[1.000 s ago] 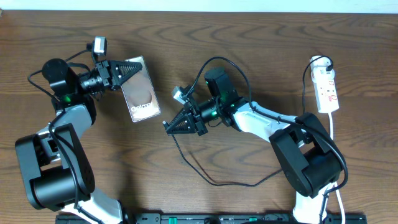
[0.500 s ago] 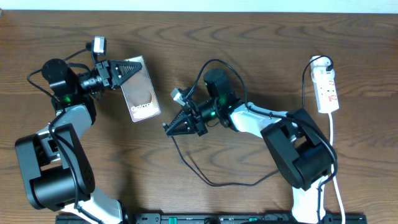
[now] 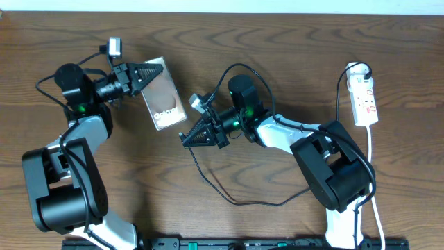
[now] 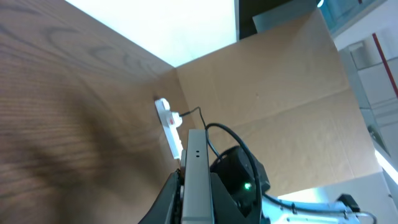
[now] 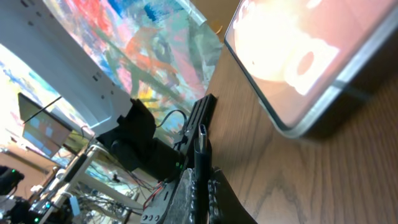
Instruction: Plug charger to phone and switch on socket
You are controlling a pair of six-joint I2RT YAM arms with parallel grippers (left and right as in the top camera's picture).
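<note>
The phone (image 3: 164, 94) is a dark slab with white lettering, held tilted above the table at upper left. My left gripper (image 3: 154, 71) is shut on its far edge; the left wrist view shows the phone edge-on (image 4: 196, 180) between the fingers. My right gripper (image 3: 189, 138) is shut on the charger plug (image 5: 202, 146), its tip just right of the phone's lower end (image 5: 311, 68). The black charger cable (image 3: 229, 196) loops over the table. The white socket (image 3: 364, 97) lies at far right and also shows in the left wrist view (image 4: 169, 124).
The socket's white cord (image 3: 371, 149) runs down the right side. A brown cardboard wall (image 4: 267, 93) stands behind the table in the left wrist view. Bare wood table (image 3: 277, 42) lies between the arms and the socket.
The left gripper has turned and shifted the phone right, so its lower end now points toward the right gripper. The right gripper with the plug has stayed in place.
</note>
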